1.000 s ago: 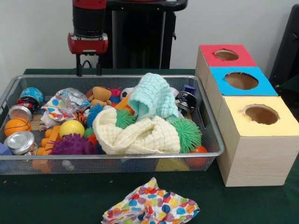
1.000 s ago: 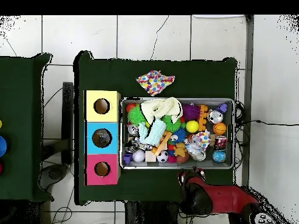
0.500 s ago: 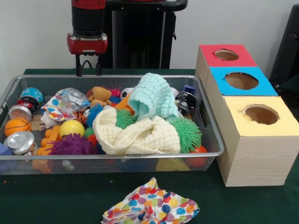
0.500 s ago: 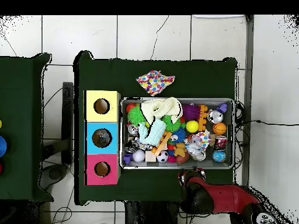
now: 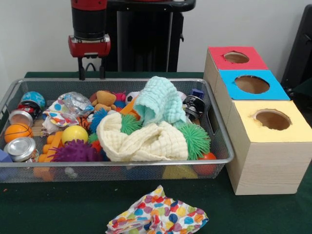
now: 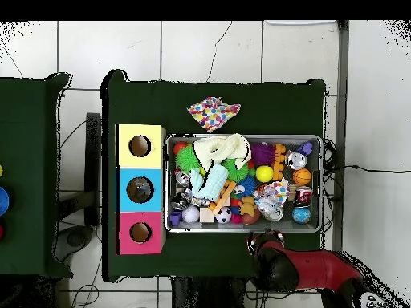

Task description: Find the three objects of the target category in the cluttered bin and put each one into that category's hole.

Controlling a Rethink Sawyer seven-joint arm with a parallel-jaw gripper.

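- Hanging above the far rim of the wire bin [image 5: 214, 127], at about eleven o'clock from the bin's middle in the front view, the gripper [image 5: 91, 74] has its two thin black fingers fully open, with nothing between them.
- From overhead, the red arm [image 6: 309, 269] lies at the bin's five o'clock, outside the mesh.
- Inside the bin, a mint cloth [image 5: 158, 100] sits behind a cream cloth [image 5: 141, 139], both draped over spiky green balls [image 5: 195, 139].
- Toward nine o'clock lie a yellow ball [image 5: 74, 133], a purple spiky ball [image 5: 75, 152], an orange ball [image 5: 17, 131] and a silver can [image 5: 20, 148].
- A small teddy bear [image 5: 103, 99] rests near the far wall, just beside crumpled plastic wrap [image 5: 78, 102].
- Outside the bin at six o'clock, a polka-dot cloth [image 5: 157, 214] lies on the green table [image 5: 58, 209].
- At three o'clock stands the box row: red hole [image 5: 236, 57], blue hole [image 5: 251, 84], yellow hole [image 5: 272, 119].
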